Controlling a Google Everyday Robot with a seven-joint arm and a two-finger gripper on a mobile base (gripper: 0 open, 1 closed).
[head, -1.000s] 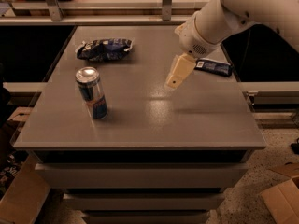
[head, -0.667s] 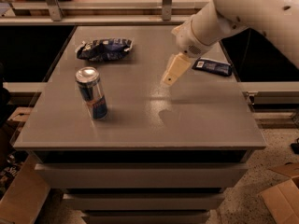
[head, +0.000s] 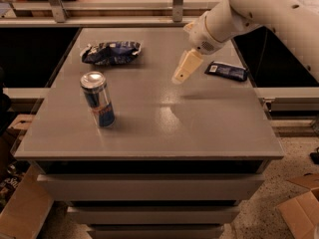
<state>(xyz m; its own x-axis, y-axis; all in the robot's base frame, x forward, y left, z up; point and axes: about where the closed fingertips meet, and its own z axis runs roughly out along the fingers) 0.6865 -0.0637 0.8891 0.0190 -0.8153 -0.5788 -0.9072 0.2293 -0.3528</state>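
My gripper [head: 183, 69] hangs over the grey table [head: 199, 128], right of the middle and toward the back, holding nothing that I can see. The white arm comes down to it from the upper right. Nearest to it is a dark blue snack packet [head: 227, 70], lying flat just to its right. A crumpled blue chip bag [head: 110, 52] lies at the back left. A blue and silver drink can [head: 98, 99] stands upright at the front left, well apart from the gripper.
The table is a cabinet with drawers below its front edge. Cardboard boxes sit on the floor at the lower left [head: 25, 208] and lower right [head: 301, 210]. A metal rail [head: 124, 6] runs behind the table.
The gripper has drifted a little to the left over the table. The can, bag and packet have not moved.
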